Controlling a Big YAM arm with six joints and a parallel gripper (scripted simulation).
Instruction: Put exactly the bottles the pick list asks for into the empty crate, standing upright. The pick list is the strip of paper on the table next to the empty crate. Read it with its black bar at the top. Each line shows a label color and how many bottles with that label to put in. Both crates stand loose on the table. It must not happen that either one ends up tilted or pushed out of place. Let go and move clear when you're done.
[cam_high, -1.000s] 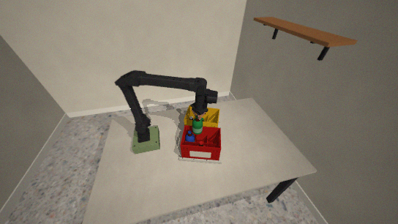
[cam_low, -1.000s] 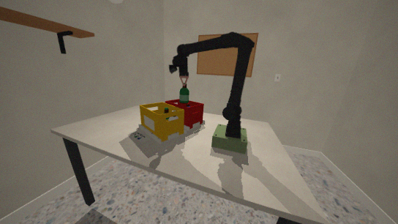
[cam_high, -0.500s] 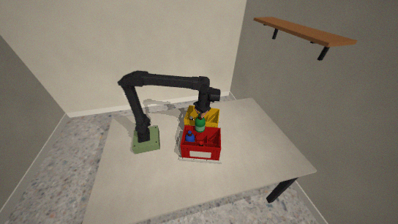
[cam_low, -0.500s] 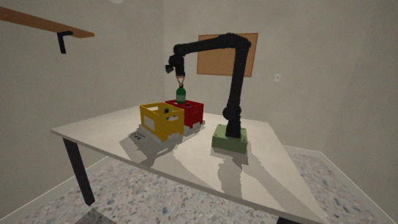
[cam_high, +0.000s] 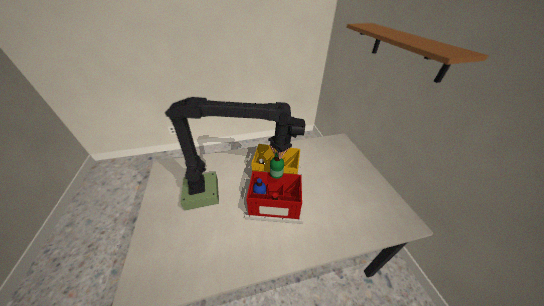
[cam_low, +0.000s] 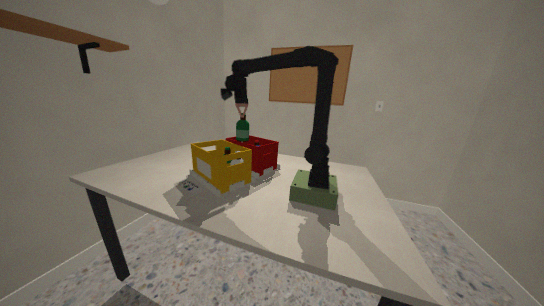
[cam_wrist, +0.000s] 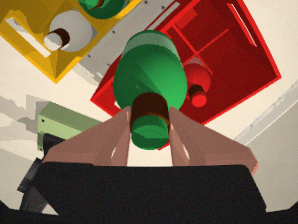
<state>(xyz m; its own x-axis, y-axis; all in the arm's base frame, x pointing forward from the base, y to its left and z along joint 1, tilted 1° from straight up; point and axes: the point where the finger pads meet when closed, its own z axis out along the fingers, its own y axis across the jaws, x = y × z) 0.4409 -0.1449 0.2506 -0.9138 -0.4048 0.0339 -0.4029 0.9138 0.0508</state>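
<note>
My gripper (cam_high: 280, 155) (cam_low: 242, 115) (cam_wrist: 149, 113) is shut on the neck of a green bottle (cam_high: 277, 167) (cam_low: 242, 131) (cam_wrist: 150, 75) with a pale band. The bottle hangs upright above the crates, near where they adjoin. The red crate (cam_high: 254, 210) (cam_low: 266, 162) holds a blue bottle (cam_high: 259, 188) and a red bottle (cam_high: 275, 196) (cam_wrist: 196, 77). The yellow crate (cam_high: 291, 171) (cam_low: 216, 181) holds a grey-white bottle (cam_wrist: 77, 30) and another green bottle (cam_wrist: 107, 7). The pick list (cam_low: 189, 186) lies beside the yellow crate, too small to read.
The crates stand close together, with dividers inside and raised walls. The arm's green base (cam_high: 200, 201) (cam_low: 314, 194) (cam_wrist: 65, 120) stands on the table to one side of them. A wooden shelf (cam_high: 415, 42) (cam_low: 55, 30) is on the wall, away from the arm.
</note>
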